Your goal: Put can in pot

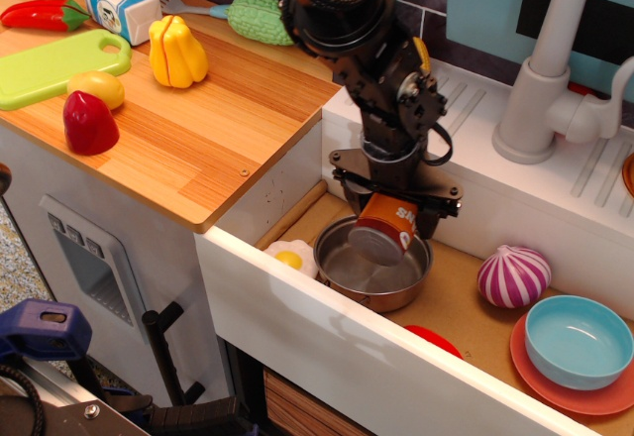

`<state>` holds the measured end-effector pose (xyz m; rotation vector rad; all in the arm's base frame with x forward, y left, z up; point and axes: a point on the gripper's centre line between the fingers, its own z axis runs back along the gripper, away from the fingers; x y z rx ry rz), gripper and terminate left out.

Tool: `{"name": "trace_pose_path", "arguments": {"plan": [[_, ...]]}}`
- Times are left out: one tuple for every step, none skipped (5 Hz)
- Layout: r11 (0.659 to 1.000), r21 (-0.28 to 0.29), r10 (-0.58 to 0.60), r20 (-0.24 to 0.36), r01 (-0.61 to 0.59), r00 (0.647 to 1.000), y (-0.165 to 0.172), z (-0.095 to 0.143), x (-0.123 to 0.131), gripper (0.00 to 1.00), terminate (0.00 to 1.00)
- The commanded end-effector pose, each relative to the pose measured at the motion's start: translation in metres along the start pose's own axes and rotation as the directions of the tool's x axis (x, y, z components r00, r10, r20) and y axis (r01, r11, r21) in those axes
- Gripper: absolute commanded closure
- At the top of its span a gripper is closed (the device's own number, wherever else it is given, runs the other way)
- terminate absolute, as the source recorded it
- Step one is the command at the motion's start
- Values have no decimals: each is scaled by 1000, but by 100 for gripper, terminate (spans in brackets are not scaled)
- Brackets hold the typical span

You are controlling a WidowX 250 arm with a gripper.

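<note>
The can [381, 229], orange-red with a silver end, is held tilted in my gripper [388, 216], which is shut on it. It hangs just above the inside of the shiny steel pot [342, 268], which stands in the sink basin. The can's silver end faces down-left, low over the pot's floor; I cannot tell if it touches. The black arm comes down from the upper middle and hides the pot's far rim.
A fried egg toy [288, 257] lies left of the pot. A purple onion [513, 275], a light-blue bowl [579, 342] on an orange plate and a red piece [433, 339] lie to the right. The faucet [543, 69] stands behind. The wooden counter [188, 129] carries vegetables and a milk carton [120, 2].
</note>
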<state>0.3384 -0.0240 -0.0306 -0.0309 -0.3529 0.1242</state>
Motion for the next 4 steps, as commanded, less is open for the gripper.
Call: {"name": "trace_pose_path", "arguments": {"plan": [[1000, -7, -15, 33, 15, 999, 0, 5, 4, 0, 0], [1000, -7, -15, 33, 15, 999, 0, 5, 4, 0, 0], [1000, -7, -15, 33, 15, 999, 0, 5, 4, 0, 0], [1000, -7, -15, 33, 15, 999, 0, 5, 4, 0, 100]]}}
